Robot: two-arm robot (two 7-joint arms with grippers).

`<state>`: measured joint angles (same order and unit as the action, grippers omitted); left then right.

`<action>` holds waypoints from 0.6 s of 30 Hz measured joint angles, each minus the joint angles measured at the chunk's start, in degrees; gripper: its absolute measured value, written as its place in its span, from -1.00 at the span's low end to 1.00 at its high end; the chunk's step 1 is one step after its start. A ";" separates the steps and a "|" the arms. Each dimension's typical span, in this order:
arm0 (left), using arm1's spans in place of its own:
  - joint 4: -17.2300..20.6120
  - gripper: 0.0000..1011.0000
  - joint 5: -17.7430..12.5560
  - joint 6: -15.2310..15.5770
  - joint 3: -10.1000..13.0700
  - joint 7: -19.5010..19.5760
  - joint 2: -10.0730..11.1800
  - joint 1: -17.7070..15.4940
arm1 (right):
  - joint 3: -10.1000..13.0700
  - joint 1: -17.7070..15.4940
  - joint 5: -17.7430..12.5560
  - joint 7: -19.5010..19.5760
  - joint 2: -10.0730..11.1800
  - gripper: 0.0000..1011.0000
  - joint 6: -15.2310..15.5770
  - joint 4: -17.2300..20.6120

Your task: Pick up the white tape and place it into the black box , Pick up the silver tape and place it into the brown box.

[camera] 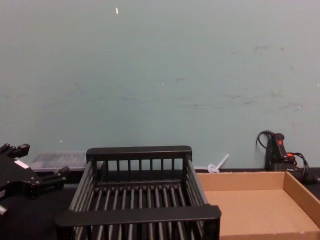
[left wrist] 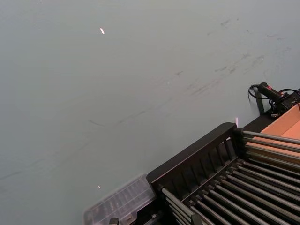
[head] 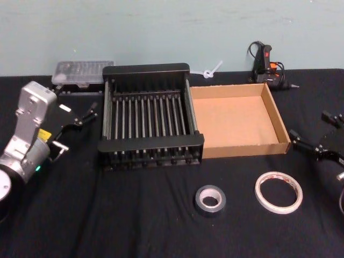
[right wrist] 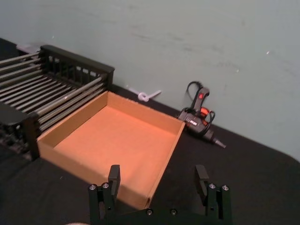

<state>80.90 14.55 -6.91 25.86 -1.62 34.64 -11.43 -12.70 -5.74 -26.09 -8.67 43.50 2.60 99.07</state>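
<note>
Right gripper (right wrist: 159, 180): jaws spread wide, nothing between them; moving at the table's right edge, just beside the brown box's front right corner. Left gripper (head: 72, 122): jaws parted, empty; held off the left wall of the black box (head: 150, 144), apart from it.

Black box: centre of table, slatted floor bare, no tape inside. Brown box (head: 279, 121): touching the black box's right side, cardboard floor bare as well.

White tape (head: 278, 192): flat on the black cloth, in front of the brown box, nearer the right gripper. Silver tape (head: 210, 199): flat too, left of the white ring, near it but not touching, in front of the seam between the two boxes.

Farther back: clear plastic case (head: 83, 71) behind the black box's left corner, glue gun (head: 267, 64) against the wall behind the brown box.

Progress, judged: none done. Both rolls ungrasped, both boxes unfilled; two picks and two placements left.
</note>
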 joint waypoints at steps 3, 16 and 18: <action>0.00 0.98 0.00 0.00 0.00 0.00 0.00 0.00 | 0.49 -1.44 -0.35 -0.69 0.17 0.98 0.62 0.63; 0.00 0.98 0.00 0.00 0.00 0.00 0.00 0.00 | 0.68 -4.29 -1.83 -4.48 -0.26 0.98 5.83 1.04; 0.00 0.98 0.00 0.00 0.00 0.00 0.00 0.00 | 0.55 -4.42 -1.87 -5.11 -0.42 0.98 6.69 0.89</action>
<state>80.90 14.55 -6.91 25.86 -1.62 34.65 -11.43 -12.15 -10.15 -27.95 -13.77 43.09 9.29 99.96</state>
